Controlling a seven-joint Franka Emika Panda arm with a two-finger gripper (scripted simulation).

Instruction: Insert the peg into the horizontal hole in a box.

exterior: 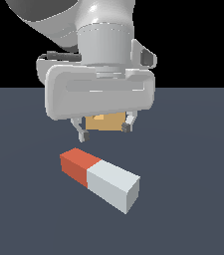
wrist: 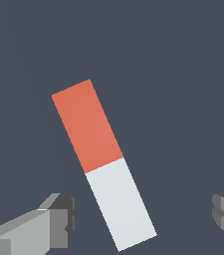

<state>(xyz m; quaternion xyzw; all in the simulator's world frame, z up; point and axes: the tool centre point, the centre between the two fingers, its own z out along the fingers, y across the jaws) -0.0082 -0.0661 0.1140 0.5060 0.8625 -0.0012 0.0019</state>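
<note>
Peg [exterior: 101, 179] lies flat on the dark grey floor [exterior: 193, 199] in the exterior view, below the gripper [exterior: 105, 130] and nearer the camera than it. Red-orange end points away toward the exterior view's left, pale grey-white end sits closer to the camera toward the exterior view's right. Gripper hangs above the floor, fingers spread wide apart, nothing between them, not touching the peg. One fingertip [exterior: 84, 134] sits on the exterior view's left, the other on the right, clear gap in between. Box [exterior: 104, 122] shows only as a tan patch behind the gripper, framed between the two fingers, mostly hidden by the white hand body. Hole can't be made out from here. Arm's white housing fills the upper part of the frame.

Wrist view: peg [wrist: 103, 164] lies straight under the gripper [wrist: 148, 219], slanted across the line between the fingers, not square to them. Grey-white half reaches in between the fingers, red-orange half runs out ahead of them. One finger [wrist: 58, 219] is just beside the grey-white end with a gap, the other finger is well apart from the peg at the frame edge. Jaws wide, holding nothing. Box not in this view.
</note>
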